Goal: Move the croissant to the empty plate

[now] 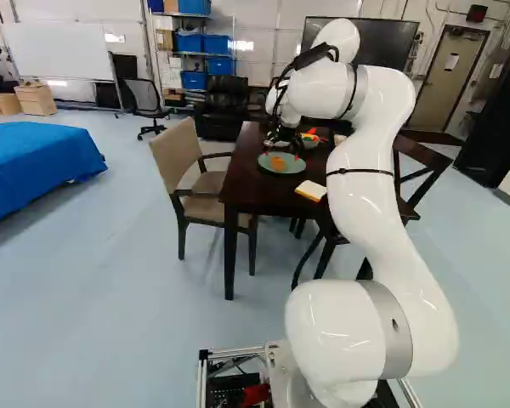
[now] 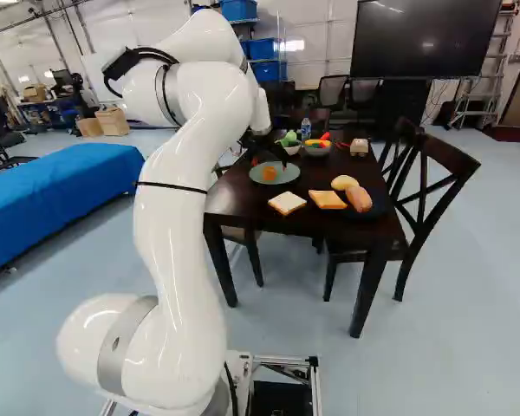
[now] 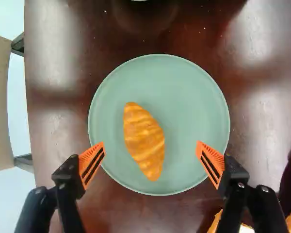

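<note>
Green plate carries only the croissant, and the gripper stands wide and empty above, so placement appears complete, leaving only retraction.

Robotics lab or workshop, judging by white robot arm on metal-framed base, whiteboard, shelving with blue bins, cardboard boxes, large dark screen, white panelled walls, smooth pale floor; dark wooden desk and cross-backed chair lend dining-room touch amid otherwise technical surroundings
</note>
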Available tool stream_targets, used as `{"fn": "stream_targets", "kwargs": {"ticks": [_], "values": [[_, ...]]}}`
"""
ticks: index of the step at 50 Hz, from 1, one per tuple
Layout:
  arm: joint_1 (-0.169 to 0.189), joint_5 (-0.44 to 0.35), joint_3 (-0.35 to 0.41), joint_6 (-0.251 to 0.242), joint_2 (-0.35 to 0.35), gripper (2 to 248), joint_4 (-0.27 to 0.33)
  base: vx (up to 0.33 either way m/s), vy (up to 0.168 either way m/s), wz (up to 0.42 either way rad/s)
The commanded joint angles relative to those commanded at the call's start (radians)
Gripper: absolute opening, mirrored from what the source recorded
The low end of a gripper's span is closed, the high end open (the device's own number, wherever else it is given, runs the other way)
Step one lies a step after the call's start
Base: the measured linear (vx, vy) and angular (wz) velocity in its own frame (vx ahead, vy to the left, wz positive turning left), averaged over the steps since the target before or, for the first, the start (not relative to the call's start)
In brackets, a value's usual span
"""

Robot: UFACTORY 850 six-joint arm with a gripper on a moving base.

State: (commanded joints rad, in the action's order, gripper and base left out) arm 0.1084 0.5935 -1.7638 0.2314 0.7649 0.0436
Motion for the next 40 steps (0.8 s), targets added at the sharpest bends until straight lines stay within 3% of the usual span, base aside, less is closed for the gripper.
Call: {"fn": "stream_targets", "kwargs": {"ticks": [17, 40], "values": [[0.0, 0.0, 0.016, 0.0, -0.039, 247, 0.0, 0.0, 0.0, 0.0], [0.005, 0.0, 0.129, 0.0, -0.163, 247, 0.0, 0.0, 0.0, 0.0]]}}
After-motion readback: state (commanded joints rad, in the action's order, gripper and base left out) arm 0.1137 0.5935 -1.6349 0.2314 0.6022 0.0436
